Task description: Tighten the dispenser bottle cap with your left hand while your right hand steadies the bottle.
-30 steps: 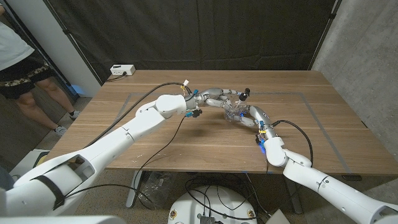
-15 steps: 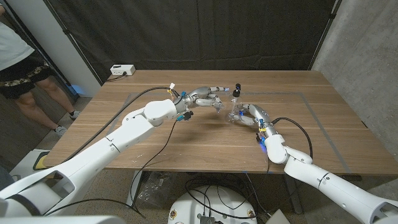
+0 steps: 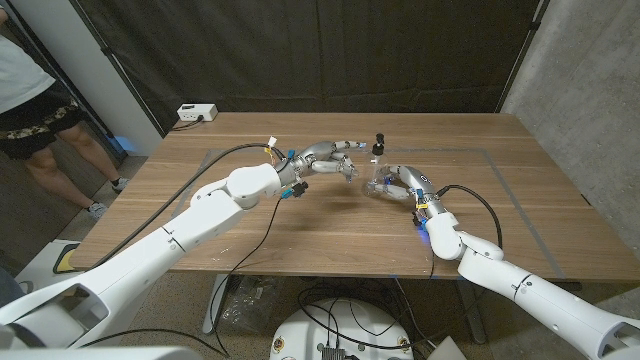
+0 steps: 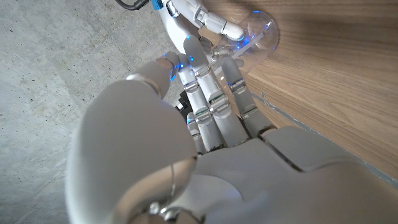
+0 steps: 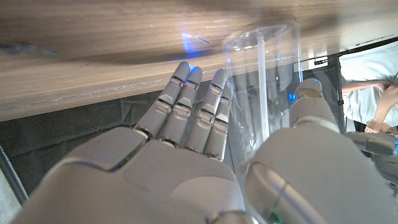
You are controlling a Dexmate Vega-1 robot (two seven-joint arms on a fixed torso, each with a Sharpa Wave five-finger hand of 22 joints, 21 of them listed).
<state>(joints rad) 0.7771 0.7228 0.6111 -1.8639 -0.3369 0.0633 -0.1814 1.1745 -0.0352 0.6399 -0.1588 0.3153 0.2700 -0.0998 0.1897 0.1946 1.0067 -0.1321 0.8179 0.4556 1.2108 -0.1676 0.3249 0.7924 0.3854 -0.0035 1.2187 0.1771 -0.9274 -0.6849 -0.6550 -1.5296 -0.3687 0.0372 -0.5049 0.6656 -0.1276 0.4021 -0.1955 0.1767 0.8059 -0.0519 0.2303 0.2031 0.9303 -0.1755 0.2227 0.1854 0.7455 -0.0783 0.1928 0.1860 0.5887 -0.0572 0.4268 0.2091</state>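
Observation:
A clear dispenser bottle [image 3: 377, 176] stands upright mid-table with its black pump cap [image 3: 379, 141] on top. My right hand [image 3: 398, 182] grips the bottle's body from the right side. In the right wrist view the bottle [image 5: 264, 81] sits between the thumb and the fingers [image 5: 186, 106] of my right hand. My left hand [image 3: 333, 156] hovers just left of the bottle with fingers stretched toward it, holding nothing and touching neither bottle nor cap. In the left wrist view my left hand [image 4: 211, 112] points at the bottle [image 4: 261, 34], a gap between them.
A white power box [image 3: 197, 113] sits at the table's back left corner. A person [image 3: 30, 90] stands beyond the table's left side. Black cables trail over the table [image 3: 300, 230] beside both arms. Dark tape lines mark a rectangle on the wood.
My left hand has come off the cap and drawn back to the left, leaving the black pump uncovered. The right hand keeps its grip on the bottle, which now stands a bit straighter.

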